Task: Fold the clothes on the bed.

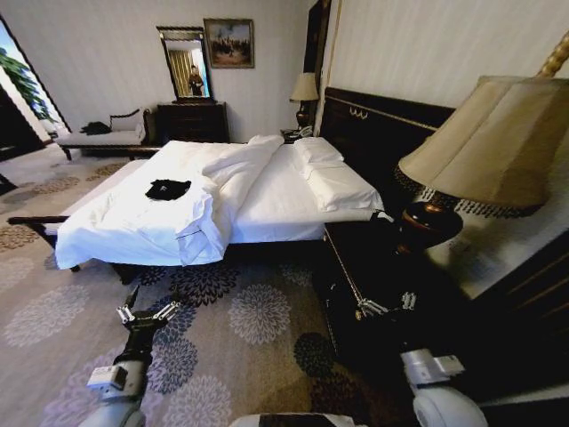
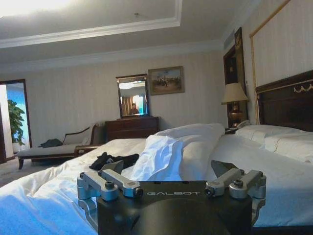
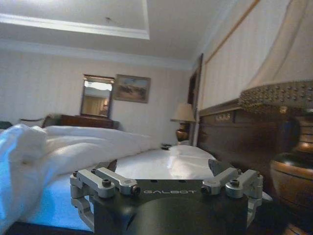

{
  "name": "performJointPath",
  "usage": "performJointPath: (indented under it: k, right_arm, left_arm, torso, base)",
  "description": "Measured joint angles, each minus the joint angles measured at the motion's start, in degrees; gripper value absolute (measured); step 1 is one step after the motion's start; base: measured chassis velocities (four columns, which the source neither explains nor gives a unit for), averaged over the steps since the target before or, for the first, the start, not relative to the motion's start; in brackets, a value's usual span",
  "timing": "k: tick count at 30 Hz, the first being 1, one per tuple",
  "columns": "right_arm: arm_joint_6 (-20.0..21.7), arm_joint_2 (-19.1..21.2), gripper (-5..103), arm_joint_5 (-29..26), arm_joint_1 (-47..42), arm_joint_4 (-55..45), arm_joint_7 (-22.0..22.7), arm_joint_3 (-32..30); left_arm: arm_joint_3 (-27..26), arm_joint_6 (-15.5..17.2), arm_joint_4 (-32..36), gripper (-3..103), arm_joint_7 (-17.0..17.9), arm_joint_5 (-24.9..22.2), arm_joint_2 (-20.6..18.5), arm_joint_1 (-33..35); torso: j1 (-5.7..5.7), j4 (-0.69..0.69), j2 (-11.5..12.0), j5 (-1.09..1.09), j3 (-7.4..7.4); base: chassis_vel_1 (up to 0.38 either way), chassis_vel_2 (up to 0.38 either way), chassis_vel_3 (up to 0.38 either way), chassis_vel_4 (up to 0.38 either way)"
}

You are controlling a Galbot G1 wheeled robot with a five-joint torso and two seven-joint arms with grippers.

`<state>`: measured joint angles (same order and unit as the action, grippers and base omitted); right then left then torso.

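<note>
Both my grippers are spread, the left over carpet, the right by the dark nightstand; black T-shirt (apparently crumpled) upper left on bed.

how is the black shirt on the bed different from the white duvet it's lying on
The T-shirt is black; the duvet is white. The T-shirt is a small crumpled heap, while the duvet spreads over much of the bed, with one edge folded back. Both are soft fabric.
</note>
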<state>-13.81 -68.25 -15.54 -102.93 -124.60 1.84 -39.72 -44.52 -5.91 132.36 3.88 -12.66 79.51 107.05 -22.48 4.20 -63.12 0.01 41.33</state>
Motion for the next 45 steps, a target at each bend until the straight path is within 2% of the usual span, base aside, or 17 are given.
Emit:
performJointPath:
  k: [3,4,7,12,22,31,45]
  right_arm:
    - [-0.2,-0.6,100,-1.0,0.0,-0.3,2.4,0.3]
    - [-0.2,-0.6,100,-1.0,0.0,-0.3,2.4,0.3]
    - [-4.8,-1.7,100,-1.7,-0.7,-0.4,1.6,-0.7]
    - [-5.5,-1.9,100,-0.5,-2.3,-1.4,0.8,-1.5]
    - [-4.6,-1.6,100,0.0,-2.8,-1.6,0.7,-1.1]
    - [-0.8,-0.9,100,0.1,-3.7,-2.6,1.3,-1.5]
    - [-0.9,-1.2,100,-0.2,-3.2,-1.4,0.6,-0.9]
  left_arm:
    - [0.4,1.5,0.7,100,0.2,0.5,0.5,-0.3]
    - [0.4,1.5,0.7,100,0.2,0.5,0.5,-0.3]
    - [0.4,2.1,0.9,100,0.4,0.8,0.9,-0.4]
    - [0.4,2.1,0.6,100,0.5,1.2,1.1,-0.3]
    - [0.4,2.0,1.0,100,0.5,2.2,0.5,-0.1]
    - [0.4,2.1,1.3,100,0.7,2.2,-0.1,-0.3]
    - [0.3,2.1,0.6,100,0.7,1.7,0.2,-0.8]
  torso:
    - [0.00,0.00,0.0,-0.01,0.00]
    - [0.00,0.00,0.0,-0.01,0.00]
    - [0.00,0.00,0.0,-0.01,0.00]
    - [0.00,0.01,0.0,-0.01,0.00]
    - [0.00,0.00,0.0,-0.01,0.00]
    - [0.00,0.00,0.0,-0.01,0.00]
    - [0.00,0.01,0.0,0.00,0.00]
  base:
    - [0.000,0.000,0.000,0.000]
    - [0.000,0.000,0.000,0.000]
    - [0.000,0.000,0.000,0.000]
    - [0.000,0.000,0.000,0.000]
    - [0.000,0.000,0.000,0.000]
    - [0.000,0.000,0.000,0.000]
    - [0.000,0.000,0.000,0.000]
